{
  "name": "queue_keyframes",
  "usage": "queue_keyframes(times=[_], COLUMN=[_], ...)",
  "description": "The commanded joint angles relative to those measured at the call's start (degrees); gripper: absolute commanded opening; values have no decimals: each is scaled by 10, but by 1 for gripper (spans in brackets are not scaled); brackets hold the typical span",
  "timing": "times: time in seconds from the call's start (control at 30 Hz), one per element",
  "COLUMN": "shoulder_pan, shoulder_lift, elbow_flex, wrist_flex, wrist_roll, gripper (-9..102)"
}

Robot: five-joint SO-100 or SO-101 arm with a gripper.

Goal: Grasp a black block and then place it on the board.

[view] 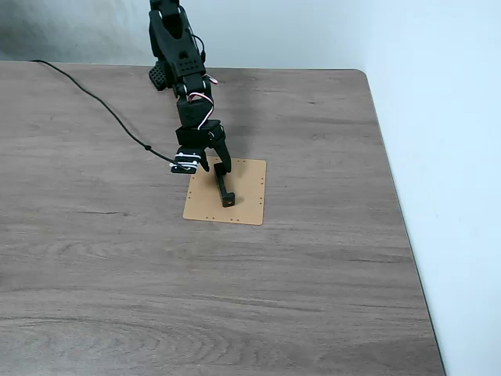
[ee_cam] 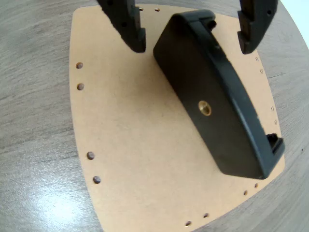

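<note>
The black block [view: 224,188] lies flat on the tan board [view: 243,200], running from near the board's far edge to a little past its middle in the fixed view. In the wrist view the block [ee_cam: 212,96] shows a brass insert in its middle and raised ends, and it rests on the board [ee_cam: 130,135]. My gripper [view: 215,166] hangs just above the block's far end. It is open [ee_cam: 191,41], one finger [ee_cam: 128,26] standing on each side of the block's end and touching nothing.
The grey wood-grain table [view: 313,282] spreads wide around the board. A black cable [view: 102,106] runs from the arm across the left of the table. A white wall borders the table's right edge [view: 395,204].
</note>
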Motion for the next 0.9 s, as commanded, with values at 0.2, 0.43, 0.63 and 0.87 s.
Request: queue_keyframes(times=[0.2,0.43,0.63,0.87], shoulder_pan=[25,62,104,149], shoulder_lift=[128,238,370,519], elbow_flex=[-30,13,140,263], wrist_flex=[2,-38,-35,68], wrist_roll=[-21,38,153,341], gripper=[24,0,0,0])
